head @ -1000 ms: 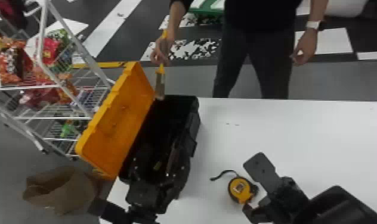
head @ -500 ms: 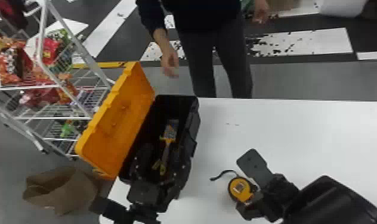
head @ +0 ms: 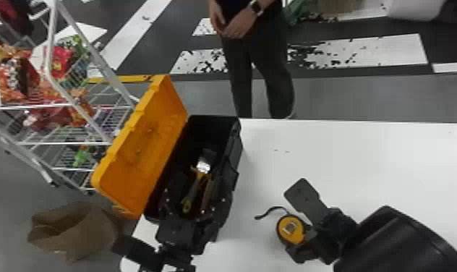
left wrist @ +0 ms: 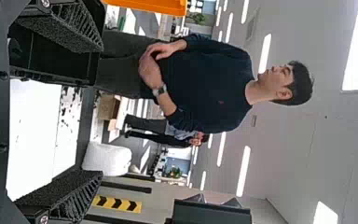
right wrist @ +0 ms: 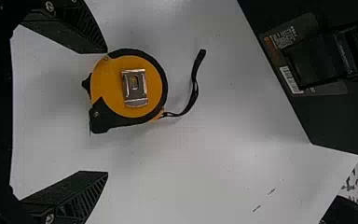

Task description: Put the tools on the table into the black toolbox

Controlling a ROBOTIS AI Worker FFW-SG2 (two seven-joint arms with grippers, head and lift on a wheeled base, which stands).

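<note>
Head view: a black toolbox (head: 235,144) on the smooth white table (head: 365,155), its ridged orange lid (head: 141,144) swung out to the left.
In the toolbox: a hand tool (head: 203,165) with a shiny metal end, and yellow showing near a handle.
Left gripper (head: 197,197): right there over the near end of the toolbox, its ribbed, grainy fingers spread well apart, nothing pinched.
Tape measure (head: 290,229): on the table to the right of the toolbox, a rounded yellow case edged in black, with a steel clip (right wrist: 135,88) and a thin black strap (right wrist: 194,91) curling off it.
Right gripper (head: 295,221): at the tape measure, black fingers wide apart, not squeezing it; whether one touches, I can't tell.
Floor, left: a crumpled brown paper bag (head: 72,231).
</note>
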